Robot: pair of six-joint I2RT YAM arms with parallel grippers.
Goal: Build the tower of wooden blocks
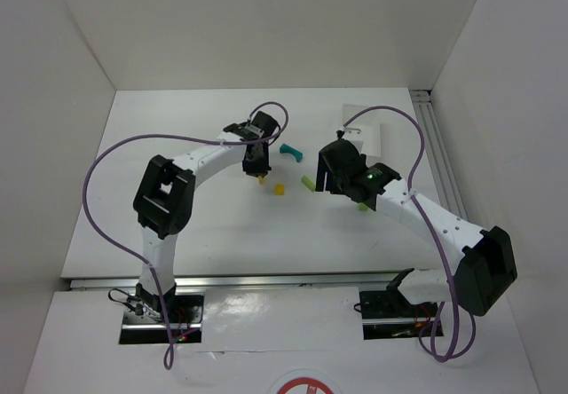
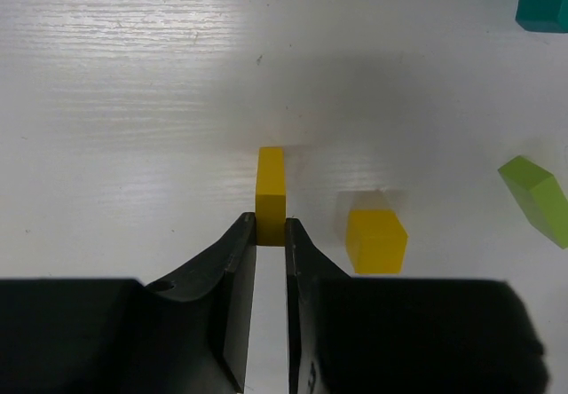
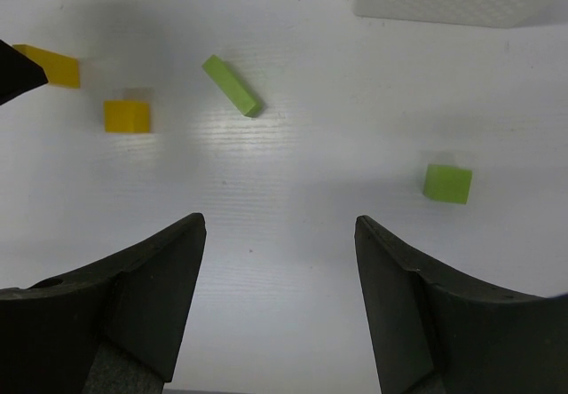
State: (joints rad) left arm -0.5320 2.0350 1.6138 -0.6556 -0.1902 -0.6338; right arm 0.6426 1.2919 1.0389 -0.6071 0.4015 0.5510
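Walled table (image 1: 222, 234), left end effector (image 2: 270, 231) gripping yellow post (image 2: 271, 179)

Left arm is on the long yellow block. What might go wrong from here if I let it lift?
1. The left gripper pinches only the near end of the long yellow block. Once lifted, the block may pivot or slip out.
2. The yellow cube lies close beside one finger, so a sideways move could knock it.
3. The right gripper hangs open nearby and might clash with the left one.
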